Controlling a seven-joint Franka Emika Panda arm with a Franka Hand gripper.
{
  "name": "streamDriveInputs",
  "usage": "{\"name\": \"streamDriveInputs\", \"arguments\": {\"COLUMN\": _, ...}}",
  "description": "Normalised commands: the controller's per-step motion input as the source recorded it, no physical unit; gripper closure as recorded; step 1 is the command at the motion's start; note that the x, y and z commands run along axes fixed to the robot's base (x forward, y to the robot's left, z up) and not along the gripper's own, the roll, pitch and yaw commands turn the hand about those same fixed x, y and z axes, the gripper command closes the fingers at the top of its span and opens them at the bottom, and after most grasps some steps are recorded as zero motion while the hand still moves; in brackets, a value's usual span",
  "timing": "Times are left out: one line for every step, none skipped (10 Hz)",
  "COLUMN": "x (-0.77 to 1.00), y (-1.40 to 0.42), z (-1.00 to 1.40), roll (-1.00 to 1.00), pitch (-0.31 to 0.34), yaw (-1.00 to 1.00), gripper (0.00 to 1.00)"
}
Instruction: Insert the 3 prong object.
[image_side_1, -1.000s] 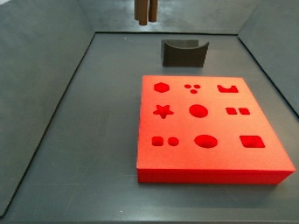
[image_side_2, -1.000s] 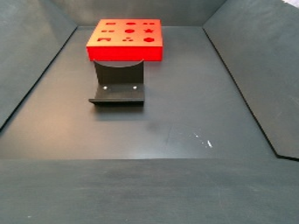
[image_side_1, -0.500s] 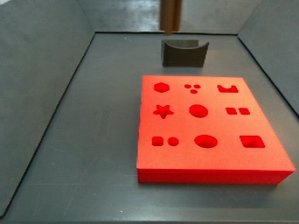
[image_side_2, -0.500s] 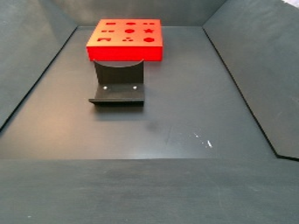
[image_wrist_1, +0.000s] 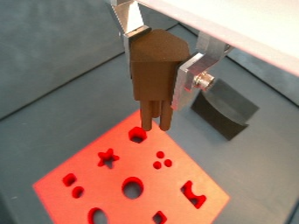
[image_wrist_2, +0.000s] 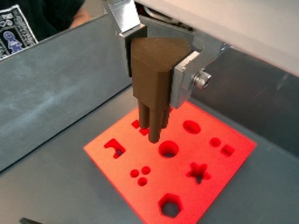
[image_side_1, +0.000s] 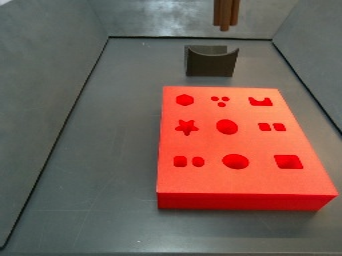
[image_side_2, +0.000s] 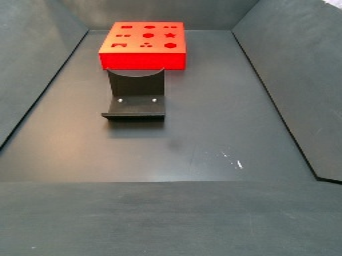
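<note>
Two fingers of the gripper are squeezing the 3 prong object by its thick top, high over the red board. It is looking stiff and light, with thin rods hanging toward 6 o'clock that could snap if bumped.

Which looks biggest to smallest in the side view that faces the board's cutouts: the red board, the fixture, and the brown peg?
1. Red board, by far the largest.
2. Fixture, behind it.
3. 3 prong object, only its tip showing at the frame's top; the pincer holding it is out of frame there, so its full size is unclear.
</note>
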Motion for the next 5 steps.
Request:
{"name": "streamDriveInputs", "arguments": {"x": 0.51, "y": 0.28, "z": -0.99, "roll": 0.11, "pitch": 0.041, "yaw": -0.36, "gripper": 1.00}}
{"name": "streamDriveInputs", "arguments": {"x": 0.47, "y": 0.29, "z": -0.71, "roll": -0.08, "pitch": 0.203, "yaw": -0.48, "gripper": 1.00}}
{"name": "streamDriveInputs", "arguments": {"x": 0.51, "y": 0.17, "z": -0.55, "roll": -0.12, "pitch": 0.250, "yaw": -0.42, "gripper": 1.00}}
{"name": "streamDriveInputs", "arguments": {"x": 0.59, "y": 0.12, "z": -0.47, "roll": -0.13, "pitch": 0.267, "yaw": -0.32, "gripper": 1.00}}
{"name": "streamDriveInputs", "arguments": {"x": 0.70, "y": 0.05, "z": -0.36, "roll": -0.08, "pitch": 0.251, "yaw": -0.23, "gripper": 1.00}}
